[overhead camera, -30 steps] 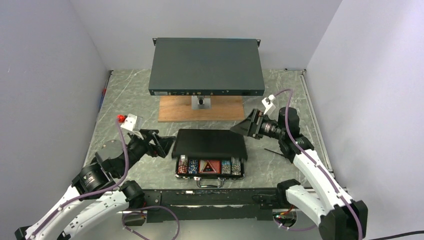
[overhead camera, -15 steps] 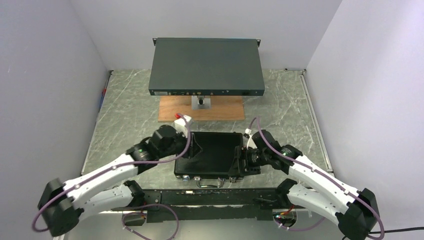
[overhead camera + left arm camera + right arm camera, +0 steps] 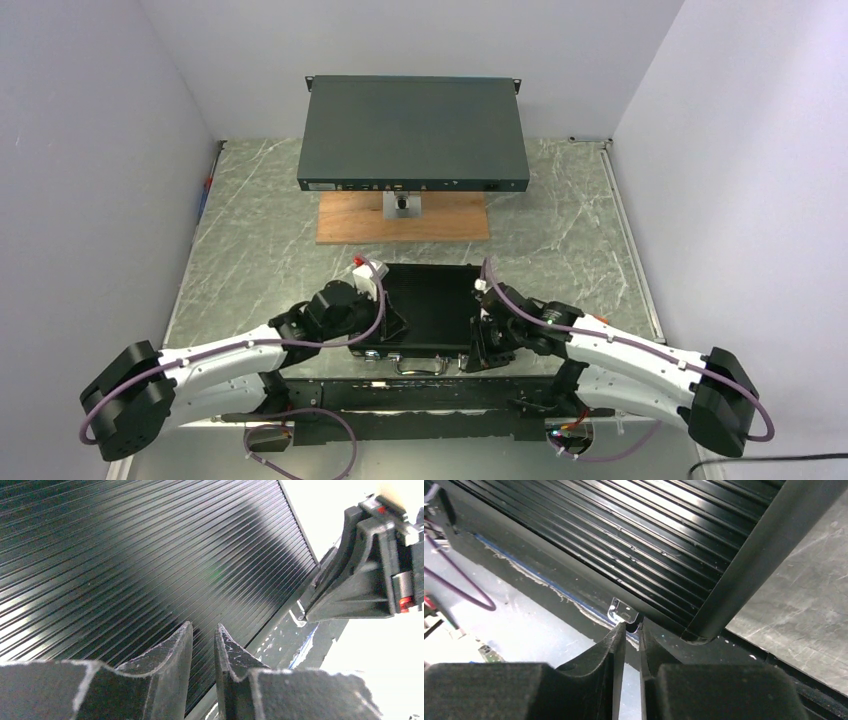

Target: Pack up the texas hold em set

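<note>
While the black ribbed briefcase (image 3: pixel 435 300) lies closed between the two sets of jaws, the overhead view shows the left gripper (image 3: pixel 392 325) on its left side and the right gripper (image 3: pixel 478 345) at its near right corner. From the left wrist, the jaws are drawn nearly together, holding nothing, with the lid (image 3: pixel 125 555) just beyond their tips. From the right wrist, the jaws are pinched to a slit and grip nothing, a silver latch (image 3: pixel 623 611) directly ahead of them.
</note>
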`<state>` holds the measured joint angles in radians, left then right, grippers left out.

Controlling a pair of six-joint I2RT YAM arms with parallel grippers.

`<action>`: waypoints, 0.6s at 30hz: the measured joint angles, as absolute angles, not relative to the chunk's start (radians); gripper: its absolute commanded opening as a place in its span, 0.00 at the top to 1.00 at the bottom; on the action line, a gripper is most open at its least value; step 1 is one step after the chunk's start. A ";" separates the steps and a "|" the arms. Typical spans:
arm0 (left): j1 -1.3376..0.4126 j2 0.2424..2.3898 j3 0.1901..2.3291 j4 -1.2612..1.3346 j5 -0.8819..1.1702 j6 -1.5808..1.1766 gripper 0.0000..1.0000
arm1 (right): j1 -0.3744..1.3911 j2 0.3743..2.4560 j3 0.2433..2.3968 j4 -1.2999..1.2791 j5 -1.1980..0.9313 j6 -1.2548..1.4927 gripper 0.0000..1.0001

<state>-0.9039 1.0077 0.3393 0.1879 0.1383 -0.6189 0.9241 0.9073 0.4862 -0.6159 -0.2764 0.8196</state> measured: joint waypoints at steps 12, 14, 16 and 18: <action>-0.912 0.972 0.210 0.385 0.101 -0.719 0.72 | 1.102 1.008 0.427 -0.619 -0.059 0.951 0.92; -0.914 0.970 0.202 0.398 0.096 -0.727 0.72 | 1.139 1.008 0.437 -0.635 -0.012 0.959 0.90; -0.917 0.963 0.197 0.402 0.088 -0.730 0.72 | 1.195 1.002 0.469 -0.658 0.047 0.959 0.89; -0.918 0.953 0.191 0.402 0.081 -0.731 0.72 | 1.253 0.981 0.511 -0.665 0.091 0.958 0.89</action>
